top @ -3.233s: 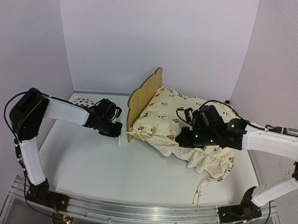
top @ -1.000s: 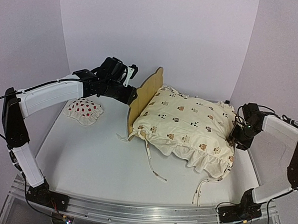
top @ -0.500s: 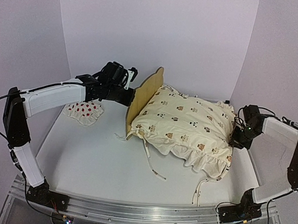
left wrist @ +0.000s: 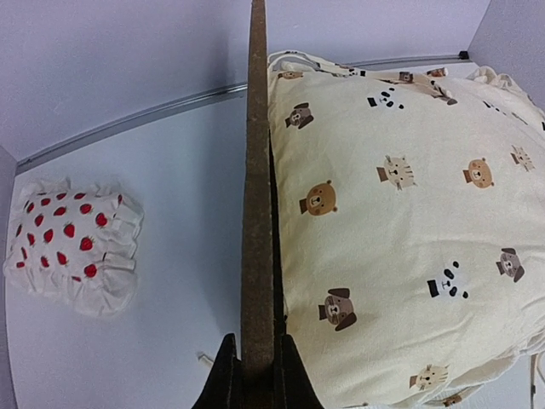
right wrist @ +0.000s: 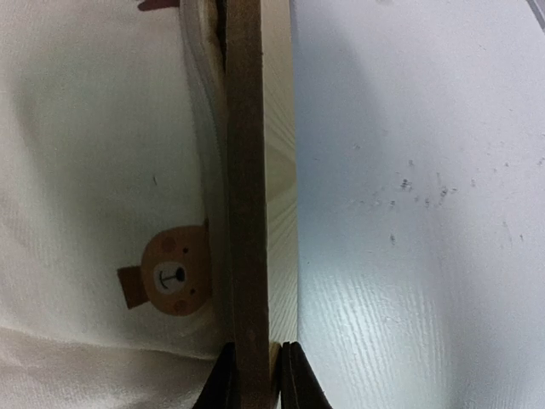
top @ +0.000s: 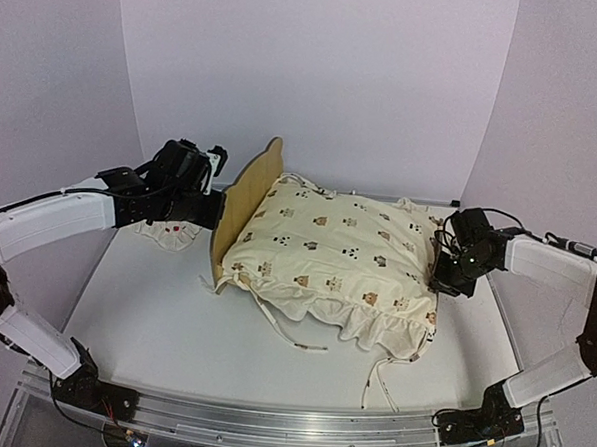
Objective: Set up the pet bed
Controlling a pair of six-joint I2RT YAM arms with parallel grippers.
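Now the pet bed (top: 243, 207) stands on the bench (top: 163, 322) near the centre, its scalloped plywood headboard upright at the left end and the frame running away to the right; a second ago it sat further right, so the whole bed has shifted leftward, and its headboard now stands closer to the left wall. The cream animal-print cover (top: 327, 253) lies puffed over the frame and hides the rails, its ruffle hanging toward the near side; it has travelled with the bed, and its tie strings (top: 285, 335) trail on the bench in front.

The left end effector (top: 215, 209) is clamped on the headboard; in the left wrist view its fingers (left wrist: 223, 379) press both faces of the thin board edge (left wrist: 255, 204); a second ago they stood apart near the board's top. The right end effector (top: 440, 282) is clamped on the plywood at the bed's far right end; the right wrist view shows its fingers (right wrist: 223, 379) either side of the board (right wrist: 247, 213), cover on one side and bare bench on the other; a second ago its fingers were wider apart.

The strawberry pillow (top: 174, 235) lies on the bench left of the headboard, well apart from it, now mostly hidden behind the left arm in the top view; the left wrist view shows it whole (left wrist: 72, 247).
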